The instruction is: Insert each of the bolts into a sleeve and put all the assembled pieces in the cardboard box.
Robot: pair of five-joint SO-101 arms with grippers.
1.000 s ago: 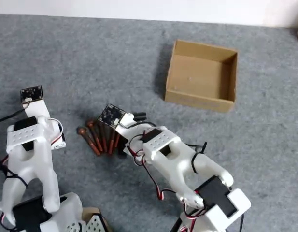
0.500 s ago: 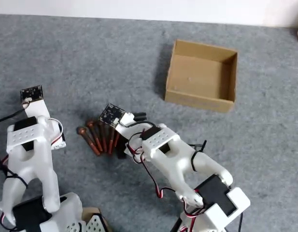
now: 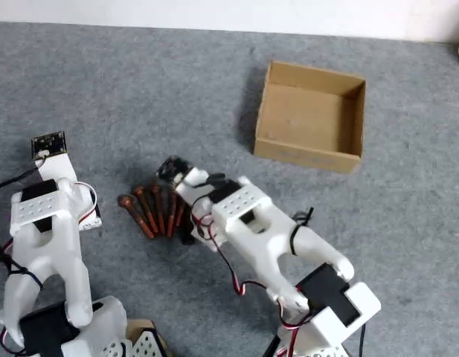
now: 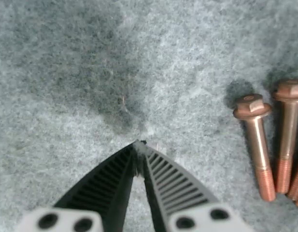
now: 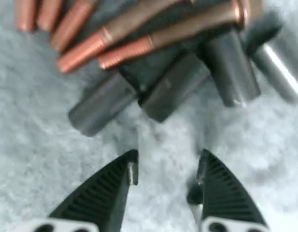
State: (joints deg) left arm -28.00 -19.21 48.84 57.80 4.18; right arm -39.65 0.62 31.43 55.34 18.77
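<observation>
Several copper bolts (image 3: 151, 211) lie side by side on the grey felt between the arms. In the right wrist view they lie beside several dark grey sleeves (image 5: 174, 91). My right gripper (image 5: 165, 175) hangs open just short of the sleeves, with nothing between its fingers. From above, the right arm (image 3: 240, 212) leans over the pile and hides most of the sleeves; one dark sleeve end (image 3: 187, 236) shows beside it. My left gripper (image 4: 139, 145) is shut and empty, its tips on bare felt beside two bolt heads (image 4: 252, 107).
The cardboard box (image 3: 309, 117) stands open and empty at the back right, well apart from the pile. The left arm (image 3: 43, 216) stands left of the bolts. Bare felt (image 3: 140, 89) stretches across the back and the far right.
The right arm has pushed forward and tipped its wrist down over the pile, its fingers now wider open. The left arm and the bolts have not moved.
</observation>
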